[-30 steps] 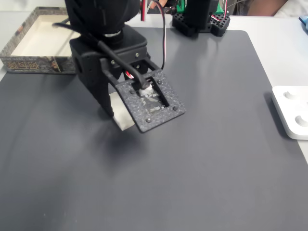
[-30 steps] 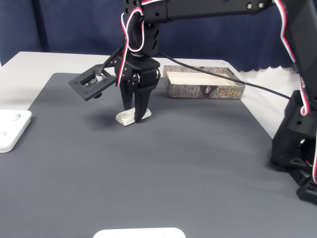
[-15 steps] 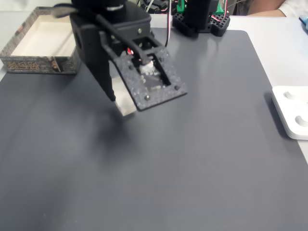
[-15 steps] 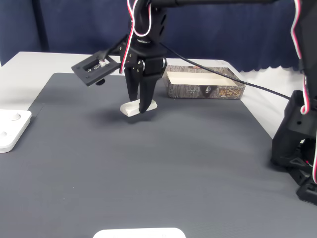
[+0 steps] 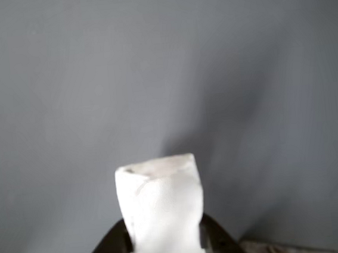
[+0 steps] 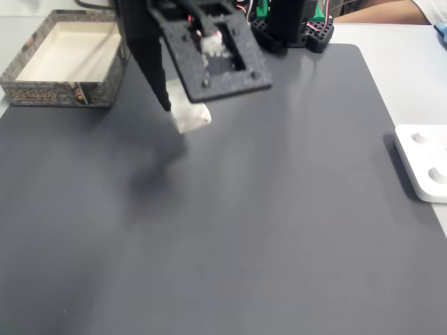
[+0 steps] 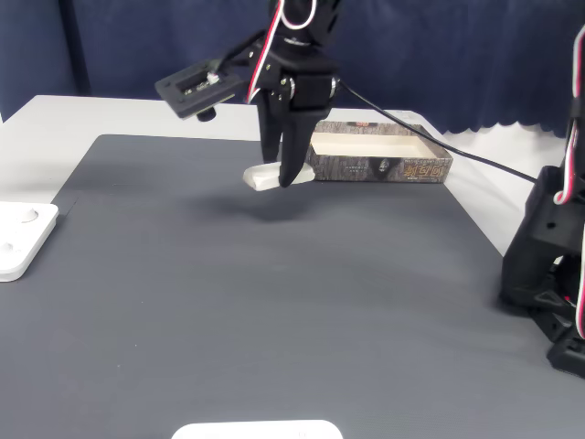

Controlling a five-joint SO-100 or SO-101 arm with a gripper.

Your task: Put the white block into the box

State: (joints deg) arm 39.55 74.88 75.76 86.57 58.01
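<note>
The arm has risen toward the box (image 7: 379,157) — pincer (image 7: 281,176) pointing down, clamped on the white block (image 7: 265,178).

The setting looks like a small robotics lab or hobbyist's test bench rather than a home room. A white desk (image 7: 55,114) carries a large dark grey mat (image 7: 274,302) that serves as the working surface. Across the back of a fixed view hangs a dark blue curtain (image 7: 119,46), the kind used as a plain backdrop for recording. The black 3D-printed arm (image 7: 297,55) has loose red, white and black wiring (image 7: 291,14) running along it, and its base (image 7: 544,265) stands at the right edge. At the top of the other fixed view, black perforated mounting blocks (image 6: 307,31) sit with a green part (image 6: 262,8).
</note>
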